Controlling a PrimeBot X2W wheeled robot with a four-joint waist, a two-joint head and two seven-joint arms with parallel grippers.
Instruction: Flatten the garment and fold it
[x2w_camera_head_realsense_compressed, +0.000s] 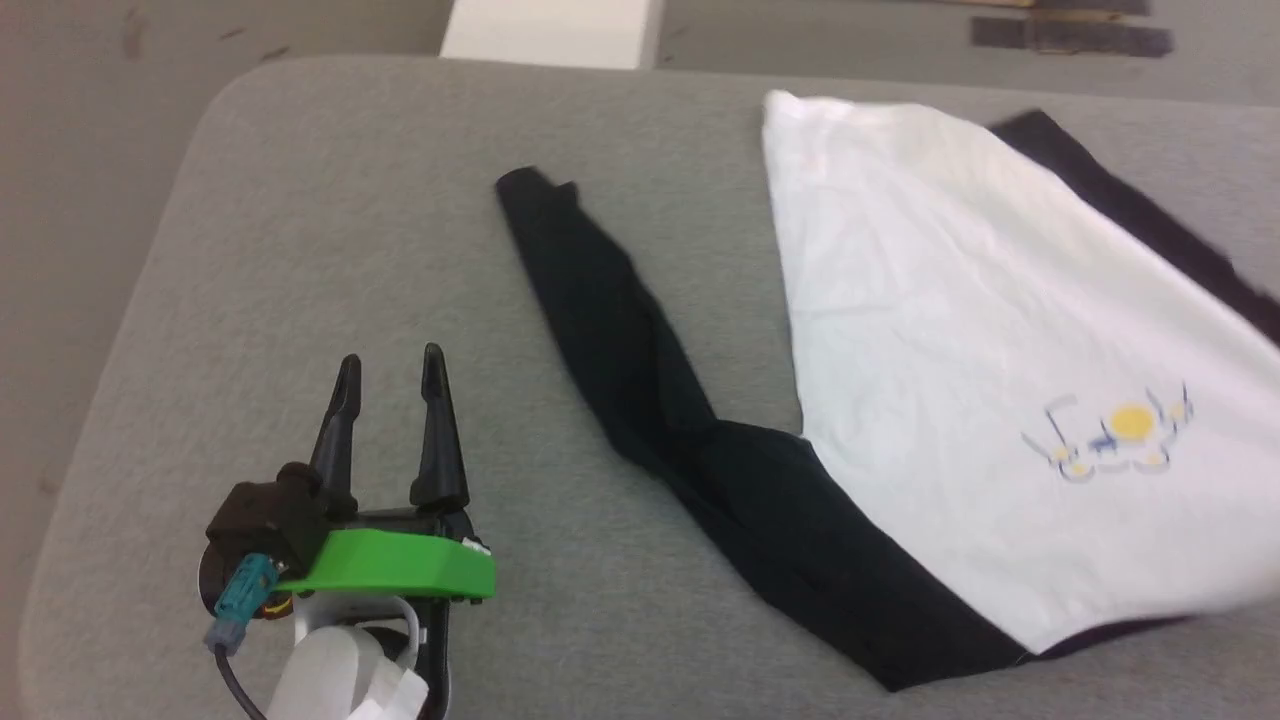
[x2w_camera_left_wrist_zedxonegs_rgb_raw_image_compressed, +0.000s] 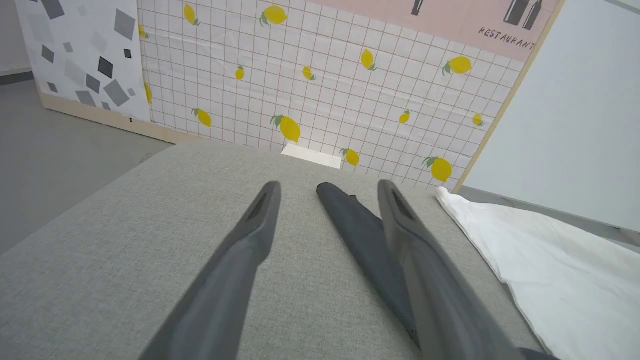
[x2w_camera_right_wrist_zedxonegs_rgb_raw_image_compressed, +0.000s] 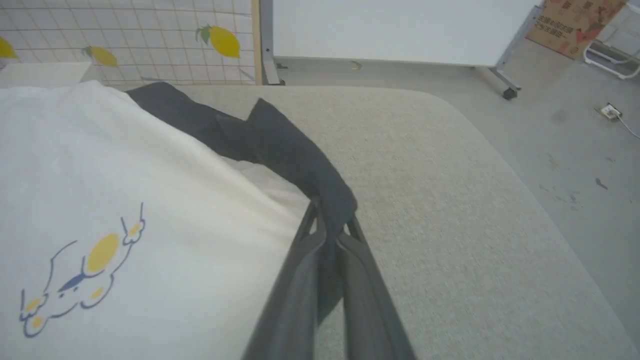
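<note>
The garment (x2w_camera_head_realsense_compressed: 960, 330) lies on the grey padded table (x2w_camera_head_realsense_compressed: 300, 250), its white body with a small yellow and blue print spread to the right. One black sleeve (x2w_camera_head_realsense_compressed: 620, 340) stretches toward the table's middle. My left gripper (x2w_camera_head_realsense_compressed: 390, 370) hovers open over bare table, left of that sleeve, with nothing between its fingers. The left wrist view has the sleeve (x2w_camera_left_wrist_zedxonegs_rgb_raw_image_compressed: 360, 235) running under the right finger. In the right wrist view, my right gripper (x2w_camera_right_wrist_zedxonegs_rgb_raw_image_compressed: 332, 222) is shut on the garment's other black sleeve (x2w_camera_right_wrist_zedxonegs_rgb_raw_image_compressed: 295, 155) at the white body's (x2w_camera_right_wrist_zedxonegs_rgb_raw_image_compressed: 125, 200) right edge.
The table's rounded left edge (x2w_camera_head_realsense_compressed: 130, 300) drops to a grey floor. A lemon-patterned wall panel (x2w_camera_left_wrist_zedxonegs_rgb_raw_image_compressed: 325, 85) stands behind the table. To the right, the floor (x2w_camera_right_wrist_zedxonegs_rgb_raw_image_compressed: 575, 125) holds a white board on wheels and a cardboard box.
</note>
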